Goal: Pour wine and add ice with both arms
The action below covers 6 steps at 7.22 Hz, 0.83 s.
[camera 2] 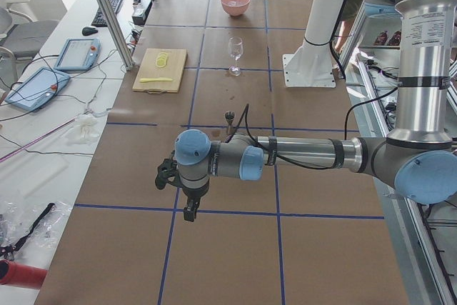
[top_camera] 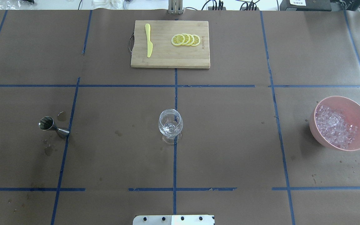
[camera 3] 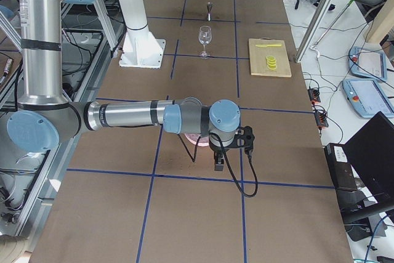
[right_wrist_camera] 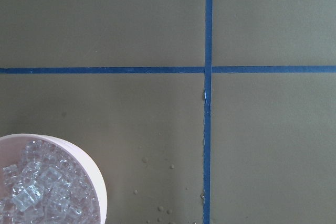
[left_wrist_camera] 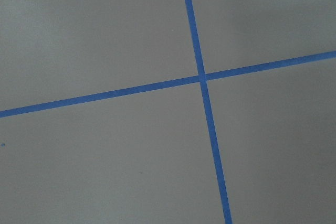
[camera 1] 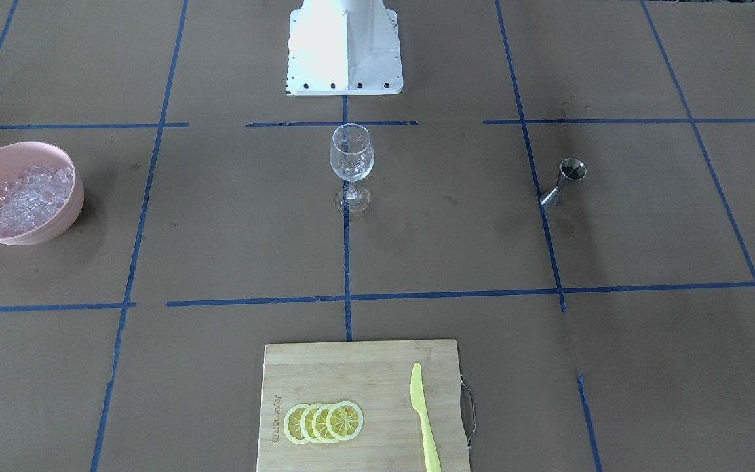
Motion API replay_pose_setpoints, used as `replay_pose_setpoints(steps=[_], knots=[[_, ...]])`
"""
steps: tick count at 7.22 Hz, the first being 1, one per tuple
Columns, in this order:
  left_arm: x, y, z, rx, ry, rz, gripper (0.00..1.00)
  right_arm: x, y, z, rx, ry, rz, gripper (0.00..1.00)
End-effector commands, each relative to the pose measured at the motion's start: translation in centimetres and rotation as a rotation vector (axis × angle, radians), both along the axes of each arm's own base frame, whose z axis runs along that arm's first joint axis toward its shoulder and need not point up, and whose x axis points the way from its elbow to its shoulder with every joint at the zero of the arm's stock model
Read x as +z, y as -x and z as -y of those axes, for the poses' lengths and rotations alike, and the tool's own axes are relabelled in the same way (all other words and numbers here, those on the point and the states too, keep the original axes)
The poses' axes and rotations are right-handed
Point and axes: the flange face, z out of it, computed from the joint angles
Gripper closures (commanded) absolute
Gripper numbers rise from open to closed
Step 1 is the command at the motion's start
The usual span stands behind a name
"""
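The left gripper point(camera 2: 188, 213) hung over bare table point(camera 2: 228, 262), well out from the wine glass point(top_camera: 170, 123) on its own side; whether its jaws stood apart could not be told. The right gripper point(camera 3: 218, 165) hung on the glass's other side, just beyond the pink bowl point(top_camera: 319, 137), jaws equally unreadable. The ice point(top_camera: 334, 128) lay heaped in that bowl, well apart from the glass; the jigger point(top_camera: 53, 126) stood opposite, on the left gripper's side. Likely each gripper had its own supply, the glass centred within reach of both.

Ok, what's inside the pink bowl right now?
The pink bowl holds a heap of clear ice cubes. Nothing else shows among them; the bowl's bottom is hidden under the pile.
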Motion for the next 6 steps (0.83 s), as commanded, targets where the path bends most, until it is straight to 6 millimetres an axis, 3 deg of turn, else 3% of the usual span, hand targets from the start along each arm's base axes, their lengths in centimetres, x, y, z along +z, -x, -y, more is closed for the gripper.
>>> replay_pose_setpoints(steps=[1,4,6], knots=[[-0.7,0.0,0.1,0.004,-0.018,-0.001,0.0,-0.3,0.0,0.1,0.0,-0.007,0.0,0.0],[-10.5,-0.1,0.2,-0.014,-0.198,0.0,0.0,-0.2,0.0,0.1,0.001,-0.004,0.001,0.0],[-12.2,-0.4,-0.5,-0.125,-0.272,-0.039,0.0,-0.1,0.0,0.0,0.001,-0.004,0.0,0.0]])
